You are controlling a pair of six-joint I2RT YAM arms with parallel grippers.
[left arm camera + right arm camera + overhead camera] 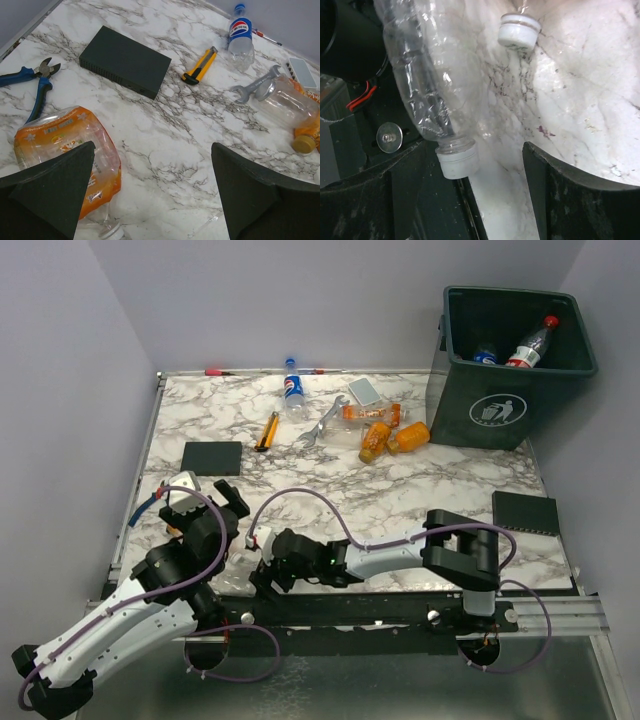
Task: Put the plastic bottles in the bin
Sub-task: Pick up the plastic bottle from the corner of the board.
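Note:
My right gripper [474,150] is open at the table's near edge. A crumpled clear plastic bottle [427,85] lies between its jaws, its white cap [457,159] close to the left finger and well apart from the right one. My left gripper [152,145] hovers open over bare marble, with an orange-labelled clear bottle [65,145] partly under its left finger. Further back lie a blue-labelled bottle [293,390] and three orange bottles [375,440]. The dark green bin [515,370] stands at the far right with two bottles inside.
Blue-handled pliers [35,85], a black box [125,60], a yellow utility knife [200,66] and a silver wrench [255,86] lie on the marble. Another black box [524,512] sits near the right edge. The table frame [395,200] runs just below the right gripper.

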